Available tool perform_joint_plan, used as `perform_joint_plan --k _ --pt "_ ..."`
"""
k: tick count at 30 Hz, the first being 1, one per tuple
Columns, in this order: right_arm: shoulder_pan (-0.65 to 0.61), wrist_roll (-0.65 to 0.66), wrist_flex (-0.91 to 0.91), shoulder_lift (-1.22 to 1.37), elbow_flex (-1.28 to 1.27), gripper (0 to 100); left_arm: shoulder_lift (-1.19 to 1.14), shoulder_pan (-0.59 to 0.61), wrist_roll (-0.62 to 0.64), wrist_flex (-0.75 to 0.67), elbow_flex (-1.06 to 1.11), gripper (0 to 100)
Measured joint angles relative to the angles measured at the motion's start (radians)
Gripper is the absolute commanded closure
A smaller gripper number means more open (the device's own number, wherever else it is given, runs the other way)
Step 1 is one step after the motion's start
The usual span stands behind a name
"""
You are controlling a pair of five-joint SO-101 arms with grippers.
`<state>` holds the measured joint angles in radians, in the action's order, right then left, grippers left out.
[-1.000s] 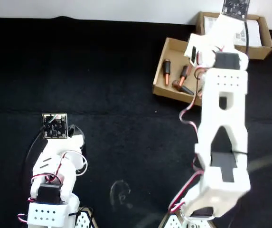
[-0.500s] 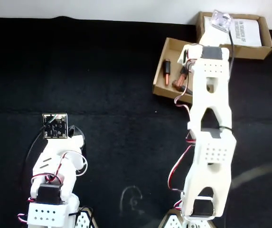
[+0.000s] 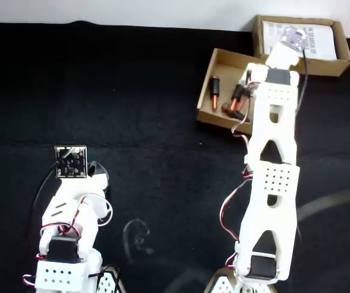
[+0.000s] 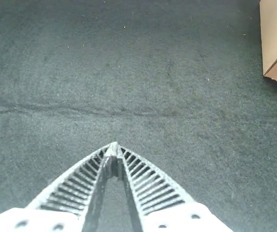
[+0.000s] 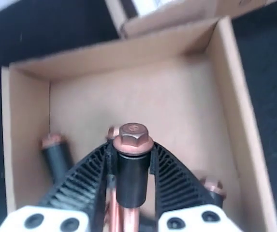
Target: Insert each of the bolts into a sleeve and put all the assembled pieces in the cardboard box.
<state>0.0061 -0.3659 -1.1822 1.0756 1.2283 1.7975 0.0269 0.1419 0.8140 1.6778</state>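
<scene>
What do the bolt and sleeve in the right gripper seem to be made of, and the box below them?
The bolt looks like copper-coloured metal: glossy hex head with bright glints; solid or plated, I cannot tell. The sleeve is matte black and smooth, likely plastic or rubber; the look leaves it open. The box is plain brown cardboard, dull, with raw cut edges.

bolt copper | sleeve black | cardboard box tan | table black | arms white

Black felt cloth over table; faint crease across it; white strip along far edge.
</scene>
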Motion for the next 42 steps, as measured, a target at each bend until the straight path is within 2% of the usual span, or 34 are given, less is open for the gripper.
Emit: perform_joint_plan --k 3,10,13,21,28,31,36,42 --pt "0.015 0.000 0.012 0.034 0.014 96.8 0.000 0.000 0.000 0.000 0.000 99" --pt "0.014 0.000 -0.037 0.066 0.025 70.9 0.000 0.000 0.000 0.000 0.000 99" --pt "-0.012 0.000 -0.115 0.066 0.041 67.6 0.000 0.000 0.000 0.000 0.000 99" --pt "-0.075 0.000 -0.348 0.064 0.364 67.7 0.000 0.000 0.000 0.000 0.000 99" --pt "-0.123 0.000 -0.552 -0.028 0.413 68.3 0.000 0.000 0.000 0.000 0.000 99" --pt "-0.130 0.000 -0.568 -0.126 0.417 76.5 0.000 0.000 0.000 0.000 0.000 99" --pt "-0.150 0.003 -0.571 -0.288 0.420 99.3 0.000 0.000 0.000 0.000 0.000 99" --pt "-0.189 0.092 -0.571 -0.493 0.367 97.8 0.000 0.000 0.000 0.000 0.000 99"
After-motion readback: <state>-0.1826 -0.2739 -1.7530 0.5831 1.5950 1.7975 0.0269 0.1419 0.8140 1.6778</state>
